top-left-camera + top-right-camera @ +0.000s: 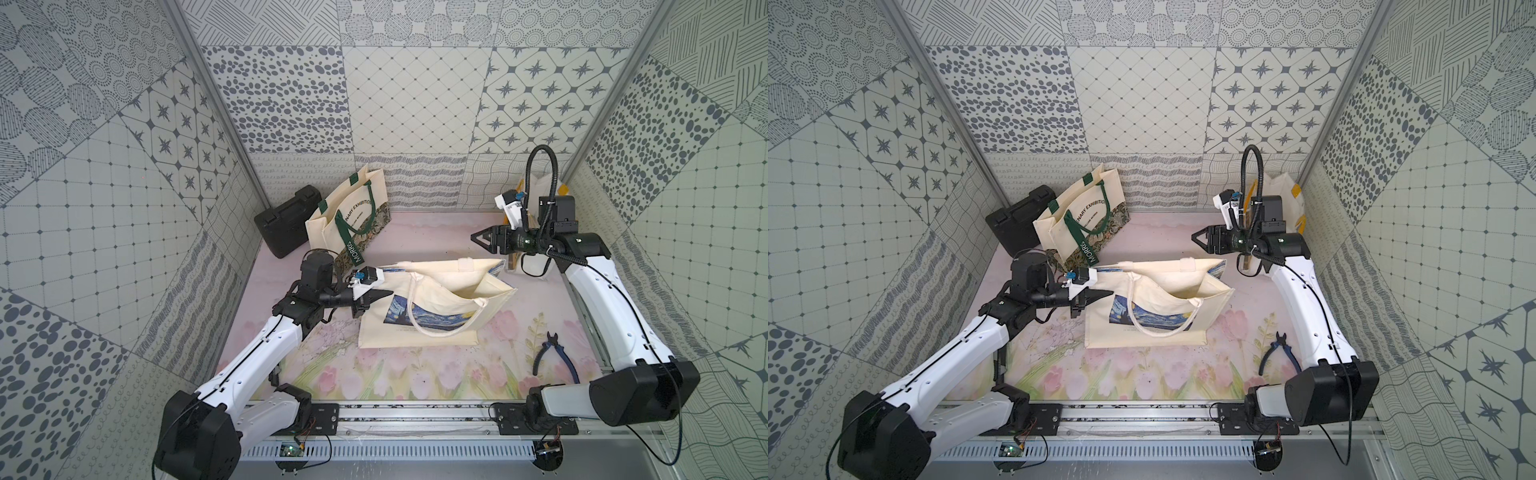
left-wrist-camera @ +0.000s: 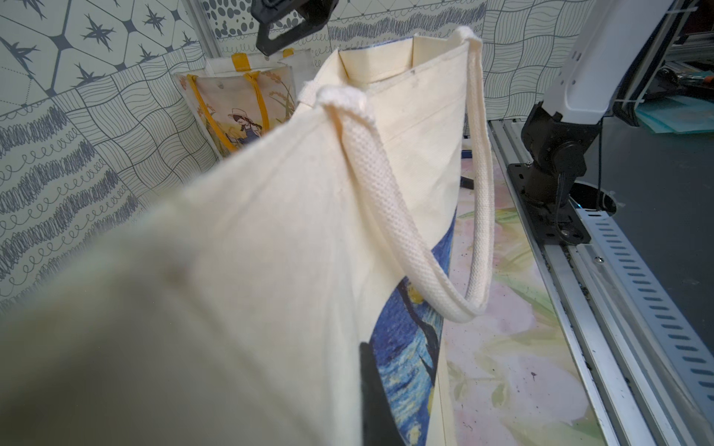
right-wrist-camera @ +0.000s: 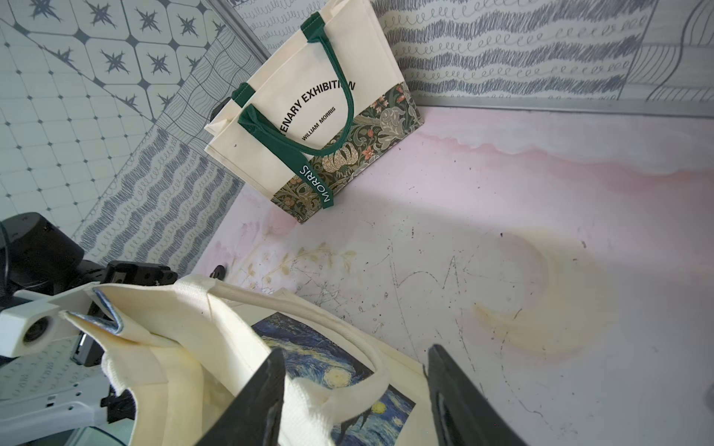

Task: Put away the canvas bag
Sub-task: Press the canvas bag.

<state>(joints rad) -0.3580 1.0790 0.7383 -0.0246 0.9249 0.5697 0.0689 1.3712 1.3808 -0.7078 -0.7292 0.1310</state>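
The canvas bag (image 1: 440, 291) (image 1: 1163, 291), cream with a blue starry-night print, stands open-mouthed in the middle of the mat. My left gripper (image 1: 380, 296) (image 1: 1100, 296) is shut on its left rim; in the left wrist view the cloth (image 2: 289, 231) hides all but one dark finger (image 2: 373, 401). My right gripper (image 1: 478, 239) (image 1: 1198, 237) hangs open above the bag's back right corner. In the right wrist view its fingers stand wide apart (image 3: 355, 351), and one cream handle (image 3: 371, 382) of the bag (image 3: 185, 320) shows between them, unclamped.
A cream bag with green handles (image 1: 349, 216) leans at the back left beside a black case (image 1: 282, 226). A bag with yellow handles (image 1: 544, 187) stands in the back right corner. Blue-handled pliers (image 1: 555, 353) lie front right. A metal rail (image 1: 395, 415) runs along the front.
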